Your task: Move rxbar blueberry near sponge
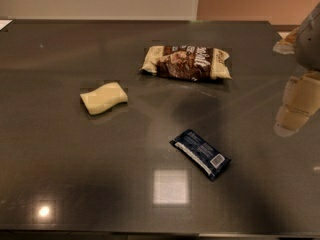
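1. The blue bar (pixel 200 154) lies flat on the dark table (pixel 75 174), right of the middle and toward the near edge, its barcode end slanting toward the near right corner.
2. The sponge (pixel 104 98) lies left of the middle, well apart from the blue bar.
3. A snack bag (pixel 186 63) lies toward the far edge.
4. The gripper (pixel 295 106) hangs at the right edge, apart from the blue bar; it is open.

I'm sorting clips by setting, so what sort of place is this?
Probably an office break-room or kitchen counter: a dark, glossy stone-like countertop mirroring overhead lights, with a brown-and-cream snack bag, a pale yellow wavy sponge and a navy-blue wrapped rxbar blueberry. The robot's gripper hangs at the right edge.
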`<state>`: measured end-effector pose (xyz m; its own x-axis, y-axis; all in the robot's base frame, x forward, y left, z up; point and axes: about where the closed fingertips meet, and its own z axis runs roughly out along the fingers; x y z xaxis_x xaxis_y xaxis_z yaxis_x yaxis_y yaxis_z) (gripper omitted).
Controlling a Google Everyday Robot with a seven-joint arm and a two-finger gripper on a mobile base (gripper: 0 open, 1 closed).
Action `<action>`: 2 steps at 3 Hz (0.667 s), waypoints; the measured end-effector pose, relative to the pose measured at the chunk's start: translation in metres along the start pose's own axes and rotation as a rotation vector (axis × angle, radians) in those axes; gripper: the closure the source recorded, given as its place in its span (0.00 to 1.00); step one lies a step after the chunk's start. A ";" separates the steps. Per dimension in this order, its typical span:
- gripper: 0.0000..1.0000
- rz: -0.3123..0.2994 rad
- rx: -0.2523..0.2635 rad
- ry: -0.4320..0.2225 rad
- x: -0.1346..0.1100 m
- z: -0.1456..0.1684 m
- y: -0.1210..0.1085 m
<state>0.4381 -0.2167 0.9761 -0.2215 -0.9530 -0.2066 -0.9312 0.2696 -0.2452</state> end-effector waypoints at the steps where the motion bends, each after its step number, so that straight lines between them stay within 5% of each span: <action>1: 0.00 0.000 0.002 0.004 -0.005 0.001 0.001; 2: 0.00 0.018 -0.015 -0.006 -0.020 0.011 0.008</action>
<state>0.4379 -0.1938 0.9676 -0.2361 -0.9473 -0.2167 -0.9314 0.2842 -0.2276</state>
